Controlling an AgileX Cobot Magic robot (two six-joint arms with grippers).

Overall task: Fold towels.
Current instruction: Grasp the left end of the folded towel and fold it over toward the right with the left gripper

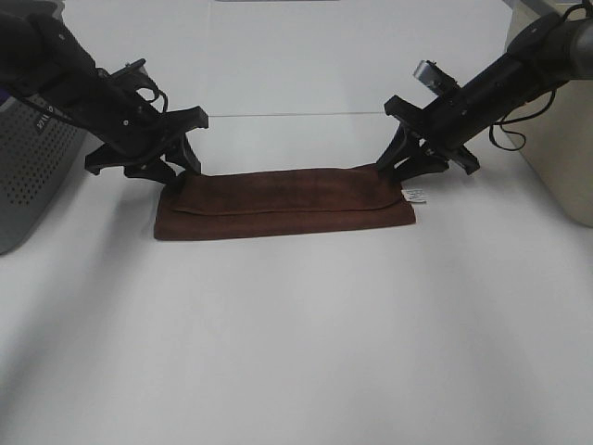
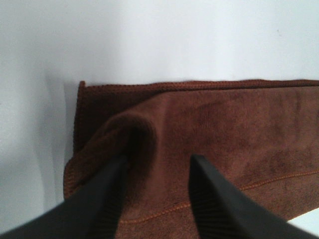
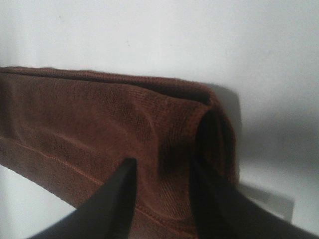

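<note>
I have the brown towel [image 1: 287, 199] lying on the white table [image 1: 296, 352] as a long folded strip, running across between the two arms. The left gripper [image 1: 171, 171] sits at the strip's far left corner and the right gripper [image 1: 403, 169] at its far right corner. Both are down on the cloth, which rises a little toward each of them.

On the left wrist view the fingers [image 2: 99, 199] stand with a gap, and the cloth is humped against one of them. The right wrist view shows much the same, with a ridge of cloth in the gap. Both pairs are open, not biting on the cloth. A small white label [image 1: 416, 195] pokes out at the right end. Both arms are cut off at the frame edges.
</note>
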